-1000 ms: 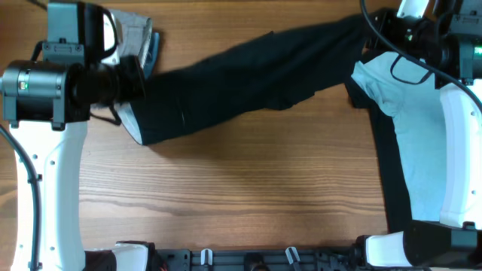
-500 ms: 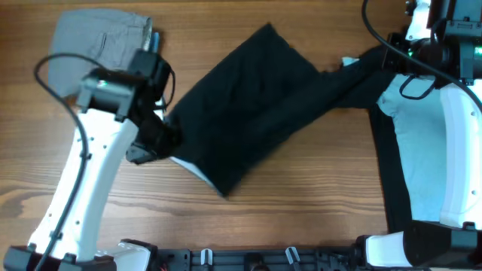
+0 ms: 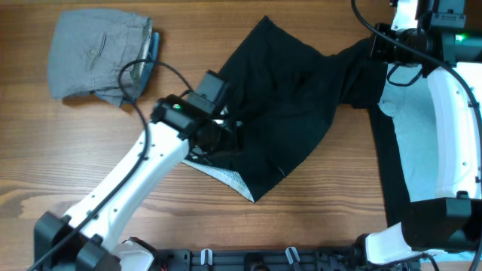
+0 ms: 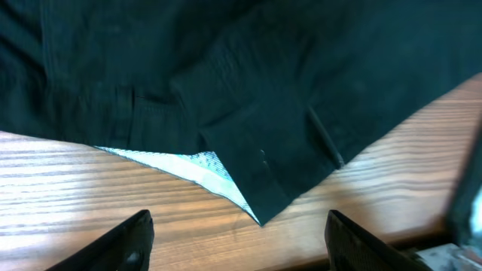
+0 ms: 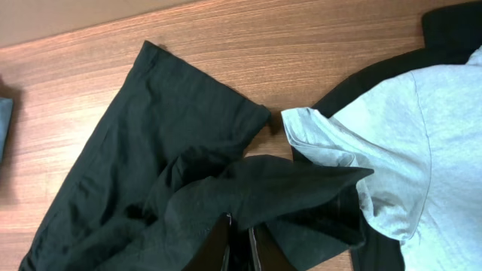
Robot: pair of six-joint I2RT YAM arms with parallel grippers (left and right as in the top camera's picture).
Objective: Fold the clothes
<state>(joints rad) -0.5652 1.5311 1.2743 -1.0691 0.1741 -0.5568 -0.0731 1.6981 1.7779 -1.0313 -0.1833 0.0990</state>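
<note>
Procedure step (judged): the black garment (image 3: 286, 113) is being spread out for folding; no fold is completed yet. It is laid rumpled across the middle of the table (image 3: 316, 218), with a pale inner lining (image 3: 226, 175) turned out at its lower edge.

Left gripper (image 4: 239, 223): its fingers are set wide apart. Nothing is held between them. It is poised above the garment, and no contact with the cloth is seen.

Right gripper (image 5: 239, 242): its fingers are drawn narrow and a bunched fold at the garment's right end is pinched between them.

A light blue shirt (image 3: 418, 150) is located immediately to the right of the black garment, touching it at the pinched end. A grey garment (image 3: 94, 53), already folded, is located well apart from the black garment's left edge.

Next move (judged): the lower corner should be gripped by the left gripper, and the cloth drawn taut against the right-hand hold so that it can be flattened. Care is required that the shirt is not dragged along.
</note>
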